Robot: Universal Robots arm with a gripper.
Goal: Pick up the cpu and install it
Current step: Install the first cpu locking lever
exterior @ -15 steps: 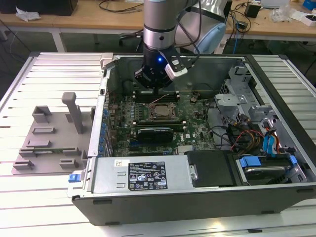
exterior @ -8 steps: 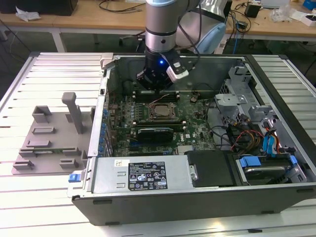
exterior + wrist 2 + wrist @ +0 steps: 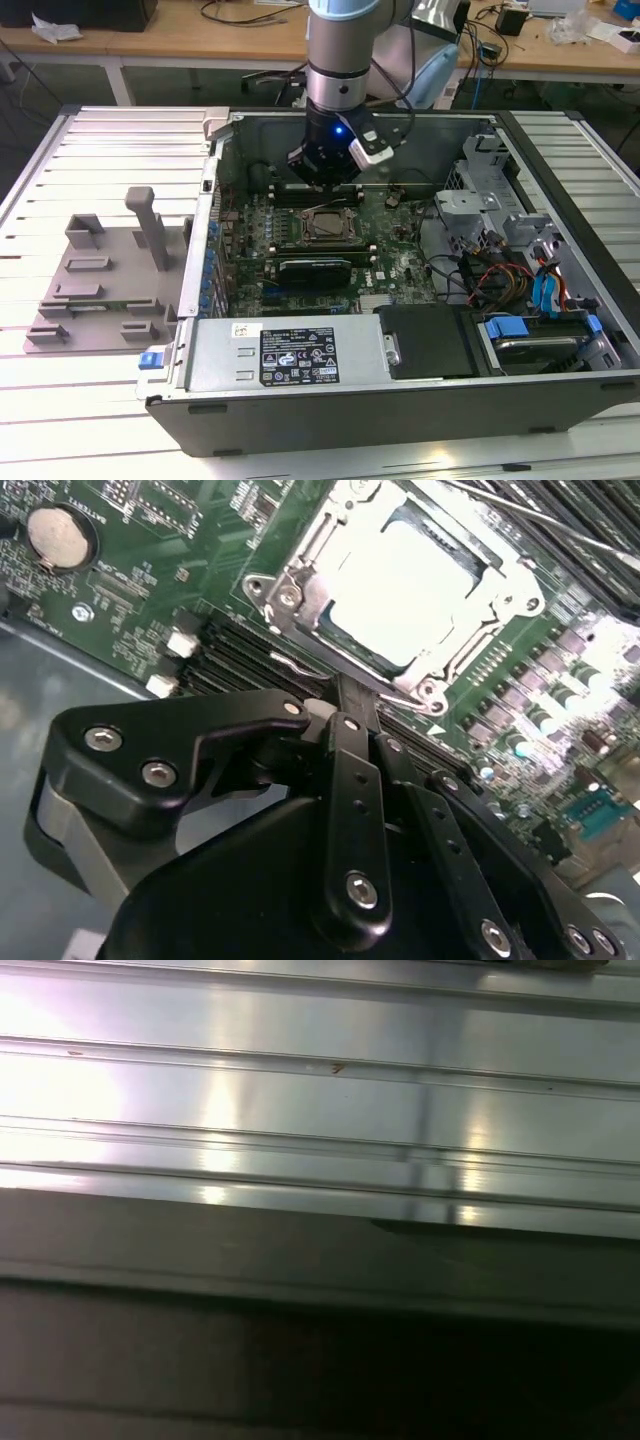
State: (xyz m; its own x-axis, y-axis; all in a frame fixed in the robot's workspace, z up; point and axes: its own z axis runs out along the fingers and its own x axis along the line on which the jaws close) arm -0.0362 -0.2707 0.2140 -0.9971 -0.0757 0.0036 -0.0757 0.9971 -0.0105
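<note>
Currently gripper positioned above socket, centre of exterior view. Cpu seated in socket. Finger state: closed.

Slatted aluminium worktop, wooden desks along the far side, cables on them, glare near edge

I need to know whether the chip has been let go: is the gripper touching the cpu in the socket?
Apart. In the second wrist view the cpu lies flat in the socket frame, and the frame's metal edge shows between it and the gripper.
</note>
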